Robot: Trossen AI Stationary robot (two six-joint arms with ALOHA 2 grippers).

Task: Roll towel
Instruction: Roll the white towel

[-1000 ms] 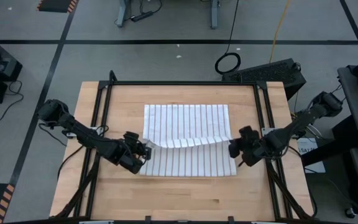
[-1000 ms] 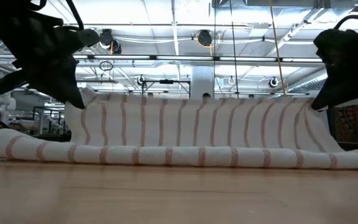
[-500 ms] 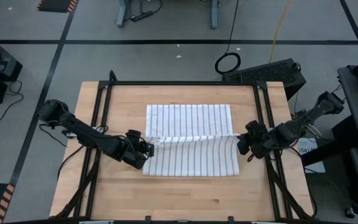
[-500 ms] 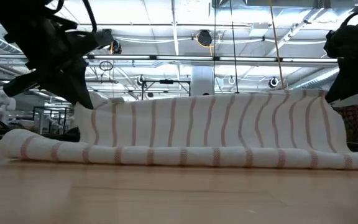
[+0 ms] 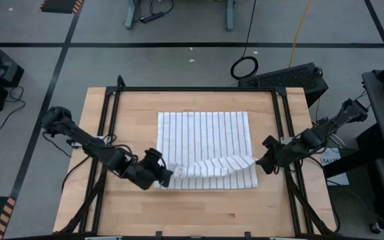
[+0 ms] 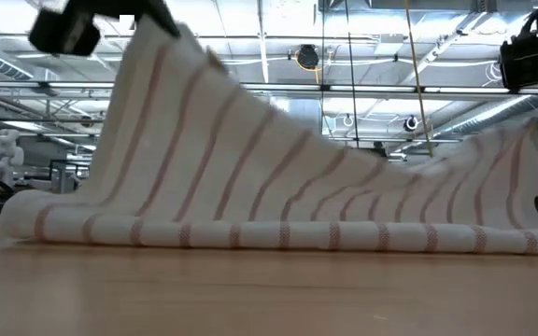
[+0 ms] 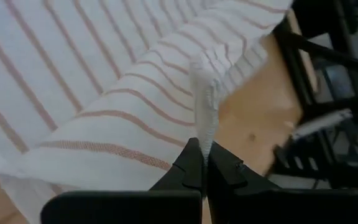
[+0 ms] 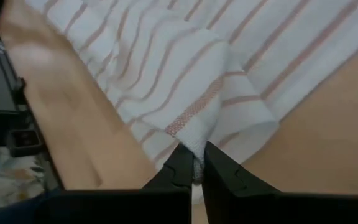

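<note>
- White cloth with thin reddish-brown stripes, the towel [image 5: 205,147], lies spread on the wooden table [image 5: 199,213], inside the black frame [image 5: 195,89] that edges the tabletop.
- Its far half lies flat on the wood; the near edge is lifted and folded back over the rest, so a loose flap hangs between the two arms.
- From table height the towel [image 6: 278,187] stands up like a slanted sheet, high at one corner and sagging toward the middle, with a folded, rounded edge resting on the wood along the front.
- The left gripper [image 5: 162,175] is at the towel's near left corner, well above the table, with its arm stretched in from the left edge.
- Its fingers [image 7: 188,171] are pressed together on a thin pinched ridge of the cloth, which rises straight out from between the tips.
- The right gripper [image 5: 264,159] is at the towel's right edge, a little farther from the near edge than the left one.
- Its fingers [image 8: 182,165] are likewise clamped on a bunched corner of towel [image 8: 197,106], the hem showing just beyond the tips.
- Between the two grips the lifted edge droops in a shallow curve, clear of the flat part of the towel beneath it.
- A black box [image 5: 292,75] and a coiled ring of cable [image 5: 245,67] lie on the grey floor beyond the table's far right corner.
</note>
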